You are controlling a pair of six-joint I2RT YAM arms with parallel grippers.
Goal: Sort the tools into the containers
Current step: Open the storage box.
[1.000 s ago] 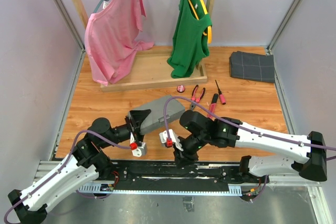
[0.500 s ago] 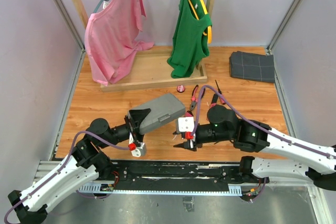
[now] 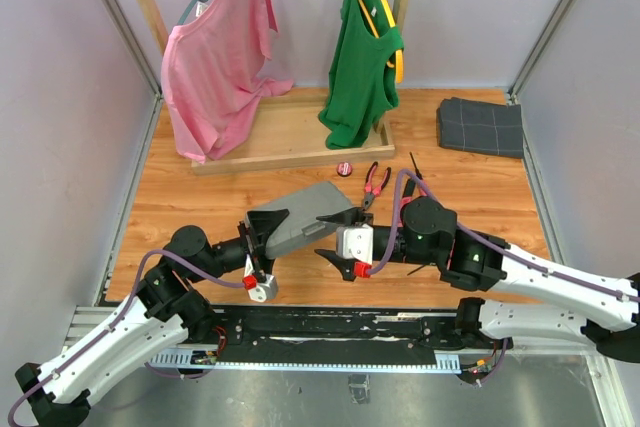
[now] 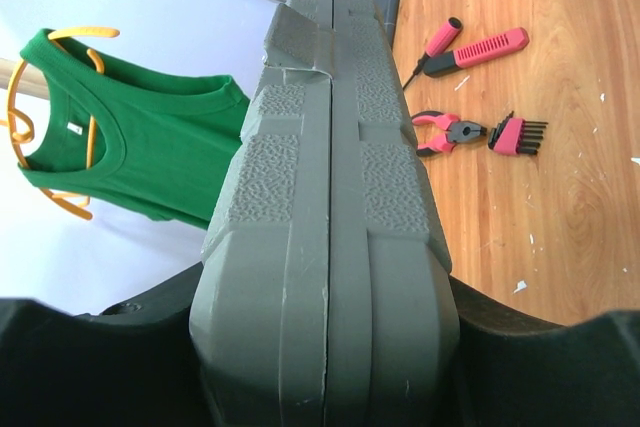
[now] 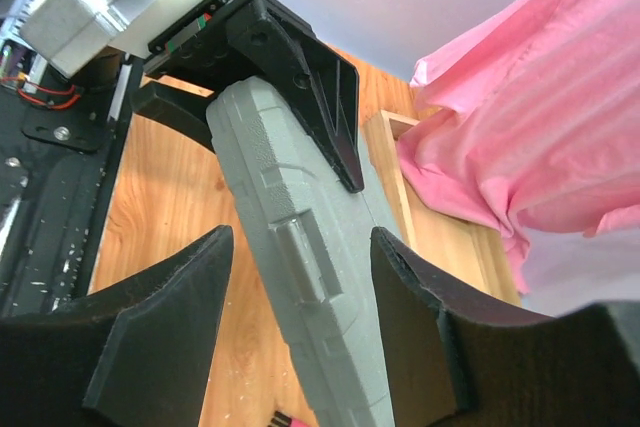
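At table (image 3: 190, 202) centre, closed grey case (image 3: 310, 209), contents hidden; left hand (image 3: 271, 239) clamped on it, right hand (image 3: 322, 235) agape.

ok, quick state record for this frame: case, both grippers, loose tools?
case: flat grey plastic tool case, shut, inside hidden
left gripper: shut on one end of the case
right gripper: open, jaws above the case's other end
loose tools: pink-handled pliers, long pink ribbed-handle tool, small round red piece
where: on the wooden table, beyond the case
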